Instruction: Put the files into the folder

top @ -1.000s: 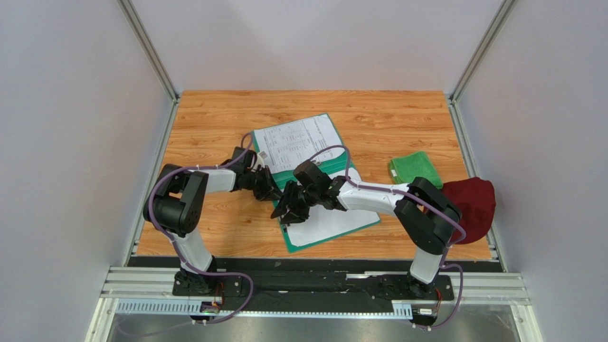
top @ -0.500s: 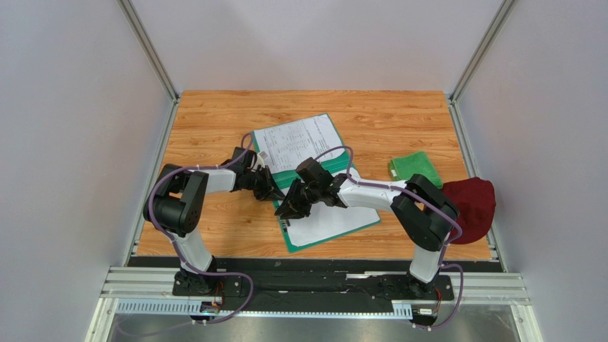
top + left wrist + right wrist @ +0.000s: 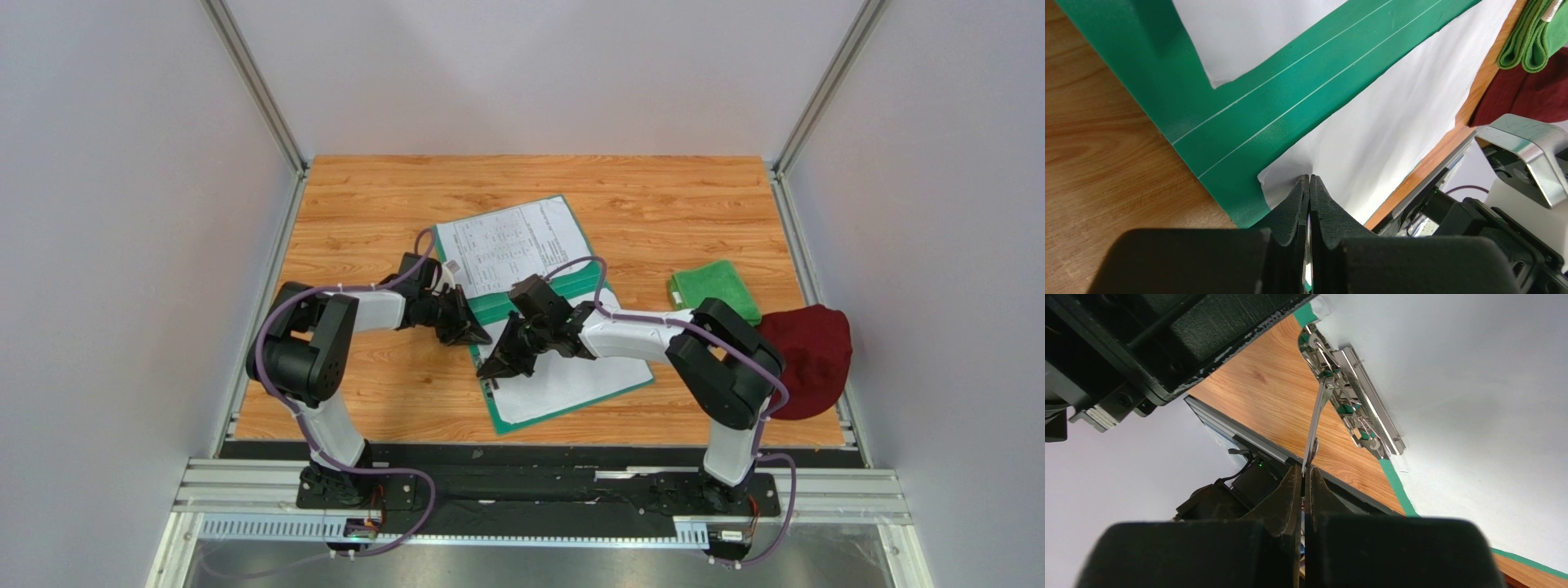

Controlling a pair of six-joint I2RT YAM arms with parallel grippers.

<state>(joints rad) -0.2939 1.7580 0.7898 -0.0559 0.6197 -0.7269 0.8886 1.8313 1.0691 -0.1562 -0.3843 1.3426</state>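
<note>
The teal-green folder (image 3: 513, 418) lies open in the middle of the table. A printed sheet of the files (image 3: 509, 245) rests on its far half and a blank white sheet (image 3: 579, 375) on its near half. My left gripper (image 3: 474, 333) is shut on the far-left corner of the blank sheet (image 3: 1389, 122), pinching it just above the folder (image 3: 1229, 116). My right gripper (image 3: 494, 365) is shut on the thin metal lever (image 3: 1315, 425) of the folder's clip (image 3: 1355, 401), which sits at the sheet's edge. The two grippers are close together.
A folded bright green cloth (image 3: 711, 289) lies right of the folder. A dark red cloth (image 3: 810, 349) is bunched at the table's right edge behind my right arm. Bare wood (image 3: 368, 392) shows left of the folder.
My right gripper's jaws have closed onto the clip's metal lever, and its arm has drawn slightly away from the near edge. The left gripper keeps its pinch on the sheet corner.
</note>
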